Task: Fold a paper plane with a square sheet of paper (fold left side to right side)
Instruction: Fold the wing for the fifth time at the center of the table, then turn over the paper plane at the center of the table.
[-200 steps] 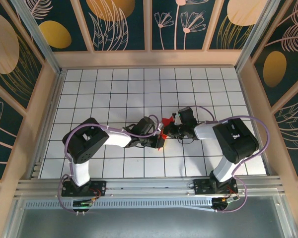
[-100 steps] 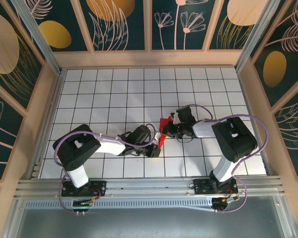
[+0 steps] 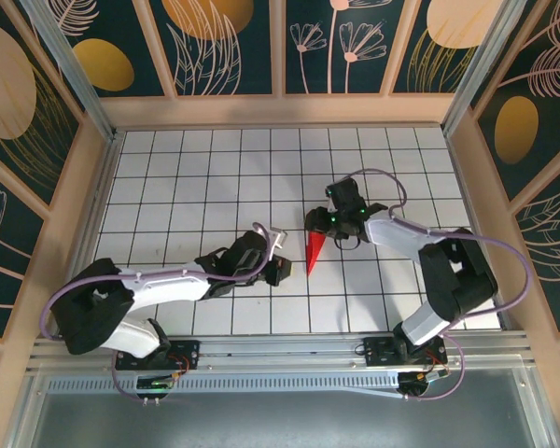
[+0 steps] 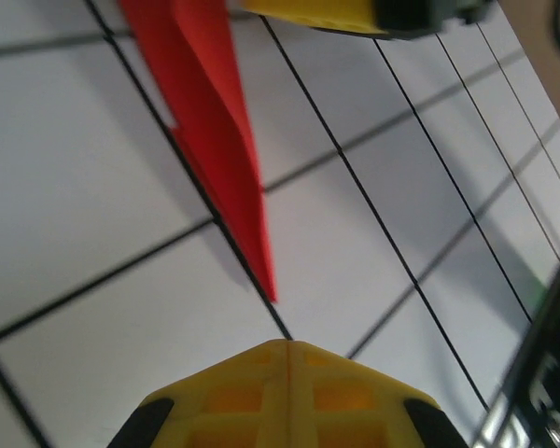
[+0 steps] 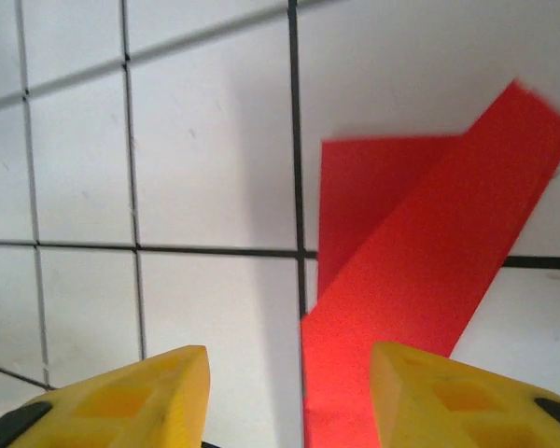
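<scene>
The paper plane is a slim bright red dart lying on the white grid table, its tip pointing toward the near edge. In the left wrist view the plane ends in a sharp tip just ahead of my left gripper, which is shut, holds nothing and stands apart from the tip. From above, the left gripper sits just left of the plane. My right gripper hovers over the plane's wide far end. Its yellow fingers stand apart over the folded red layers, gripping nothing.
The table is walled by wooden rails at the back and both sides. Both arm bases sit at the near edge.
The left arm has drawn back toward the near left, away from the paper. The right gripper has opened and shifted slightly toward the back. The red paper now lies flat as a dart.
</scene>
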### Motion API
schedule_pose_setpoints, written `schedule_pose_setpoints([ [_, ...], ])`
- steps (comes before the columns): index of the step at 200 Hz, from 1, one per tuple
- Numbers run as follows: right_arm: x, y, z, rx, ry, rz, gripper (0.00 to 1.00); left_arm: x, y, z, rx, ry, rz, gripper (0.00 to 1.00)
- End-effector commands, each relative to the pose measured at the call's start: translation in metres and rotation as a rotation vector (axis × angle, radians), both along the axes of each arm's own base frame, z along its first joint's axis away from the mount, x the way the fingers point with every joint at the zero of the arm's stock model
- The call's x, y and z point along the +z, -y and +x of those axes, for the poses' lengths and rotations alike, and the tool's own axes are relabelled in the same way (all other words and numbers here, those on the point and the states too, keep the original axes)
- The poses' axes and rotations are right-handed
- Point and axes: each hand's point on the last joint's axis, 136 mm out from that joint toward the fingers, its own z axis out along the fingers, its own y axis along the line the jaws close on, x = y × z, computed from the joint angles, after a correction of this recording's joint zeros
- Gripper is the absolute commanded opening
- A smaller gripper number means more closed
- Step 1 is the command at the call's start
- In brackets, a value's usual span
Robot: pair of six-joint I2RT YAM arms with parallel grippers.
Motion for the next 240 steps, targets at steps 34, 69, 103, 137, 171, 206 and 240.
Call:
schedule_pose_setpoints([
  [34, -0.003, 0.017, -0.014, -0.101, 0.004, -0.350, 0.62, 0.028, -0.071, 0.042, 0.389, 0.230, 0.067, 0.17],
  [69, -0.020, 0.010, -0.016, -0.119, -0.020, -0.418, 0.62, 0.043, -0.099, 0.047, 0.497, 0.316, 0.064, 0.30],
  [103, -0.039, 0.007, -0.020, -0.112, -0.058, -0.459, 0.58, 0.043, -0.114, 0.045, 0.534, 0.342, 0.083, 0.32],
  [137, -0.040, 0.012, -0.023, -0.121, -0.061, -0.485, 0.40, 0.043, -0.120, 0.045, 0.553, 0.347, 0.091, 0.31],
  [171, -0.025, 0.019, -0.024, -0.139, -0.028, -0.495, 0.06, 0.052, -0.130, 0.049, 0.584, 0.393, 0.141, 0.32],
  [206, 0.014, 0.022, -0.019, -0.160, 0.078, -0.471, 0.00, 0.079, -0.152, 0.052, 0.668, 0.474, 0.160, 0.41],
  [240, 0.064, 0.020, -0.013, -0.160, 0.220, -0.342, 0.00, 0.101, -0.172, 0.049, 0.756, 0.536, 0.088, 0.45],
])
